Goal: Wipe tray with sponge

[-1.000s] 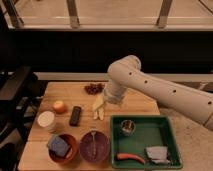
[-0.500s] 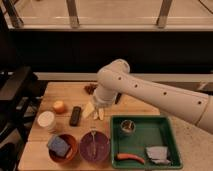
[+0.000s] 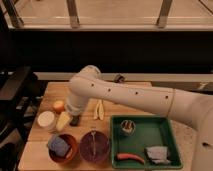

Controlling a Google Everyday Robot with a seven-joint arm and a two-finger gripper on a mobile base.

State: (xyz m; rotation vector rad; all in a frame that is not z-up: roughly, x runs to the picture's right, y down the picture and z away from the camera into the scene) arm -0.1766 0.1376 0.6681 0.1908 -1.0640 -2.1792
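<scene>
Tray sits at the tabletop's front right corner, long axis along the front edge, unmoved. Sponge lies in the orange bowl at the front left corner, heading unclear. My gripper, jaws apart and empty, has swung toward the left edge.

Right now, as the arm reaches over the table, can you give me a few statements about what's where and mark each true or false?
1. The sponge lies in the orange bowl. True.
2. The gripper is holding the sponge. False: it is open and holds nothing, down between the white cup and the black remote.
3. The tray has nothing in it. False: it holds a small can, a grey cloth and a red-orange item.
4. The tray sits to the right of both bowls. True.
</scene>
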